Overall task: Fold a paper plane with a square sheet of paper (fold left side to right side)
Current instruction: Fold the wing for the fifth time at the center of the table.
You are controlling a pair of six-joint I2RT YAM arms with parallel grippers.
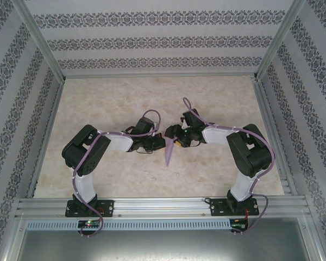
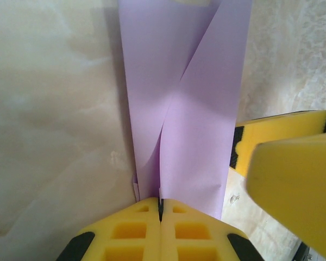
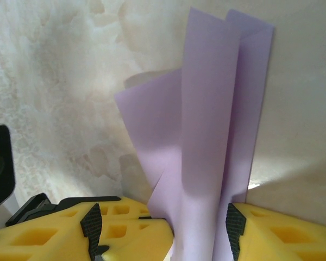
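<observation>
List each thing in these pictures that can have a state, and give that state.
Paper plane, folded narrow, layers not pressed flat.
Left tool, shut on the paper plane.
Right tool, open, a finger on either side of the paper plane.

Marble-look beige tabletop (image 1: 152,98), lit soft and pretty even. The walls (image 1: 157,38) on three sides have white wallpaper with grey ornamental stripes, there are aluminium posts (image 1: 41,41) at the back corners, and a ribbed aluminium rail (image 1: 163,205) runs along the near edge
</observation>
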